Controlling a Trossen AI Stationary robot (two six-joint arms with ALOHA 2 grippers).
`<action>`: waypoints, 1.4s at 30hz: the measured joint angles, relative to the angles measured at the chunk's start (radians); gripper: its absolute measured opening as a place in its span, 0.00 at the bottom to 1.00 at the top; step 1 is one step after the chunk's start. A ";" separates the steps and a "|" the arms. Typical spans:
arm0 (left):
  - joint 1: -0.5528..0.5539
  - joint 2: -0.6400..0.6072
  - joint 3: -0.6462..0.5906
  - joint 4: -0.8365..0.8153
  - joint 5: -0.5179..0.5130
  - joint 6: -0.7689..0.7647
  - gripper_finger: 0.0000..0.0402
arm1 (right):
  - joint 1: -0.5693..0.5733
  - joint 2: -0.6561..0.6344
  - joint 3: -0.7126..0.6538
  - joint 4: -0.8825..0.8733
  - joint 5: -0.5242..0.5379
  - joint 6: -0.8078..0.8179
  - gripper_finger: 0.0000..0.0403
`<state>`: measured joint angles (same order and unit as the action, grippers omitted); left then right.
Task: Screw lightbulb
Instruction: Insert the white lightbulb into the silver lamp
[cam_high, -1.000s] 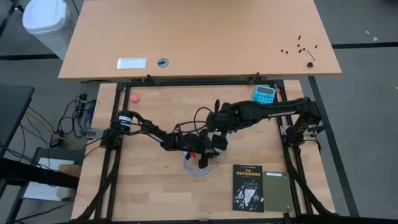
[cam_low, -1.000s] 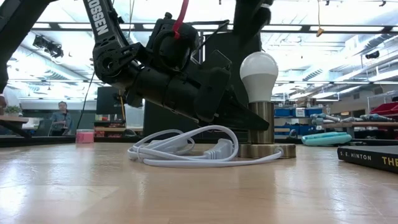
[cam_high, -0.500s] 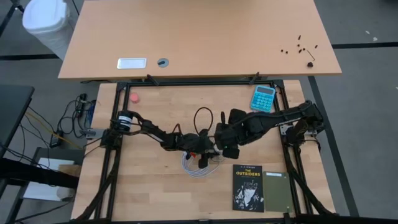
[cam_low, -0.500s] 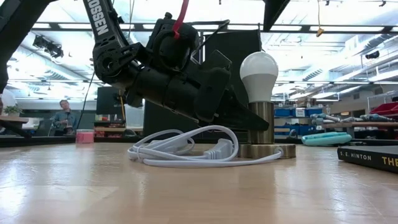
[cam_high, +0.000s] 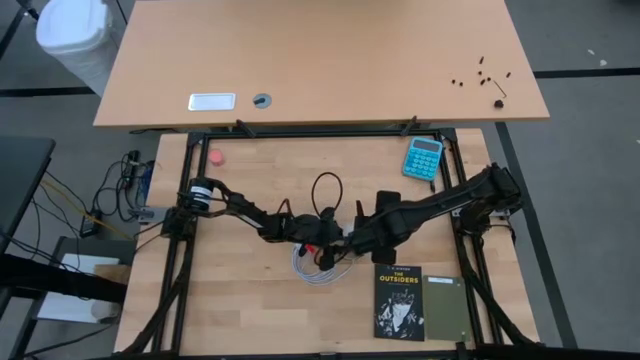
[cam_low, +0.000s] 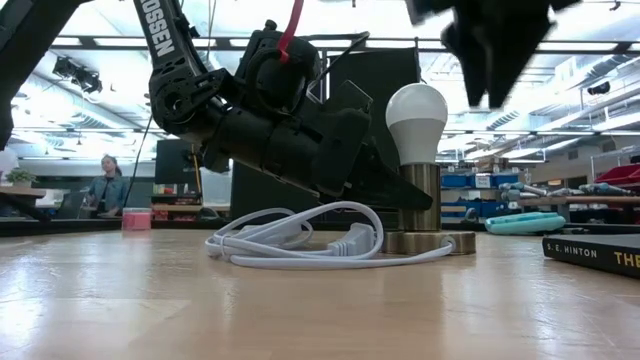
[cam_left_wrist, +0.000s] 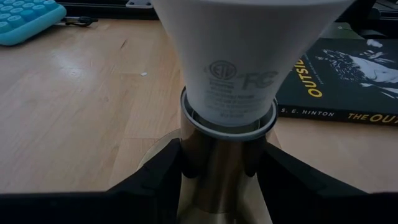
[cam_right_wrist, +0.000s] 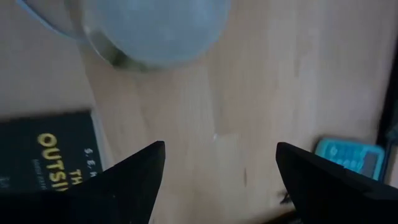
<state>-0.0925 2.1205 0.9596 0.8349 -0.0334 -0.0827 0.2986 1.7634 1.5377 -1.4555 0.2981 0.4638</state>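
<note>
Right fingers swung above white lightbulb, apart; left fingers clamped on brass socket.

— What do the two dark jointed arms look like?
— Matte black, white lettering on one link, a red cable, wedge-shaped black fingers.

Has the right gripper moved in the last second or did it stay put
Yes. In the high view the right gripper has swung away from the blue calculator toward the black book, ending beside the lightbulb.
</note>
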 joint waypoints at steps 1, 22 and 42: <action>0.000 0.000 0.000 0.000 0.000 0.000 0.46 | -0.001 0.000 -0.023 0.003 -0.008 0.007 0.80; 0.000 0.000 0.000 0.000 0.000 -0.004 0.46 | -0.005 -0.003 -0.128 0.144 -0.090 -0.015 0.81; -0.007 0.000 0.000 0.000 -0.002 -0.011 0.46 | -0.007 -0.004 -0.127 0.158 -0.077 0.030 0.78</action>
<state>-0.0994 2.1208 0.9592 0.8349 -0.0353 -0.0940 0.2913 1.7596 1.4109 -1.2979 0.2214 0.4942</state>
